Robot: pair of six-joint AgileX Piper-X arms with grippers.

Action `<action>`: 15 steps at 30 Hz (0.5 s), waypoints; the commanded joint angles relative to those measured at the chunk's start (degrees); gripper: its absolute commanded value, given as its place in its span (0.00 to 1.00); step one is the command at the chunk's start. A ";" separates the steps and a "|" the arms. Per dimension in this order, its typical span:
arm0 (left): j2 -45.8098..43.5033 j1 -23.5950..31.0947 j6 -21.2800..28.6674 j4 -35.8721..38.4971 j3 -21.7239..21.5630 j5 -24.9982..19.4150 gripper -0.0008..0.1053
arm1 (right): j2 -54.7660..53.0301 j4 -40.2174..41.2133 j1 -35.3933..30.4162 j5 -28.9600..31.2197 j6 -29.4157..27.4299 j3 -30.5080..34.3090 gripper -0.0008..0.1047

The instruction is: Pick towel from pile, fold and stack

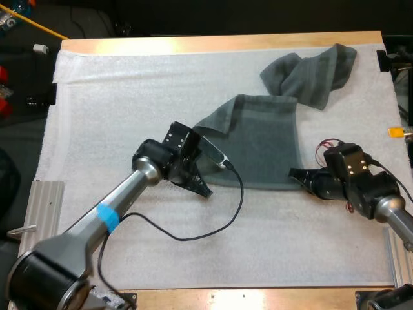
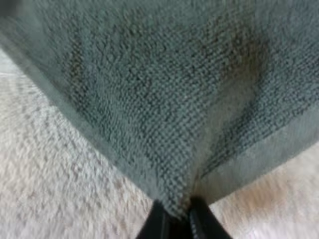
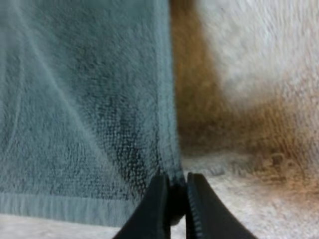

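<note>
A dark grey-green towel point(image 1: 258, 145) lies spread mostly flat in the middle of the white mat point(image 1: 129, 97). Its far left corner is curled over, and its near edge runs between the two grippers. The left gripper point(image 1: 205, 192) is at the towel's near left corner. In the left wrist view its black fingers point(image 2: 160, 225) are pinched together on that corner, with the terry cloth point(image 2: 159, 89) bunching up from the nip and the mat's pale nap point(image 2: 50, 189) beneath it. The right gripper point(image 1: 293, 173) is at the near right corner. In the right wrist view its fingers point(image 3: 155, 204) are closed tight on the hemmed side edge of the towel point(image 3: 84, 114), just above the bottom hem, with the mat point(image 3: 249, 50) beyond. A second, crumpled towel point(image 1: 313, 74) sits heaped toward the mat's far right corner, its lower folds touching or overlapping the far edge of the spread towel. The mat is a fuzzy white sheet covering nearly the whole wooden table point(image 1: 226, 44), whose light wood shows as a strip along the far side and another along the near side. A ribbed metal plate point(image 1: 45, 206) stands off the mat's left edge. Past the far side of the table the room drops into dark space.
</note>
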 commanded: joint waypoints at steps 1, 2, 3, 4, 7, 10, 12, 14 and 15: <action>-1.62 -0.12 -0.55 1.77 -0.25 0.31 0.02 | -1.88 0.34 0.05 0.04 -0.71 -0.07 0.01; -3.03 -0.12 -0.55 2.99 -0.25 0.57 0.02 | -3.37 0.62 0.05 0.04 -0.71 -0.21 0.01; -3.98 -0.12 -0.55 3.74 -0.25 0.62 0.02 | -4.32 0.98 0.05 0.04 -0.71 -0.33 0.01; -5.48 -0.12 -0.55 4.70 -0.25 0.60 0.02 | -5.76 1.99 0.05 0.04 -0.71 -0.79 0.01; -9.94 -0.12 -0.63 6.24 -0.25 0.60 0.02 | -9.32 4.94 0.05 0.04 -0.96 -2.65 0.01; -14.96 -0.12 -1.79 7.82 -0.25 0.60 0.02 | -12.67 9.34 0.05 -0.11 -1.94 -4.84 0.01; -18.08 -0.12 -2.50 9.07 -0.25 0.60 0.02 | -14.78 12.44 0.05 -0.11 -3.28 -6.21 0.01; -21.20 -0.12 -3.09 10.56 -0.25 2.56 0.02 | -16.73 16.49 0.05 -0.11 -4.51 -7.04 0.01; -21.82 -0.12 -3.08 10.98 -0.25 3.55 0.02 | -17.32 17.61 0.05 -0.23 -4.56 -7.09 0.01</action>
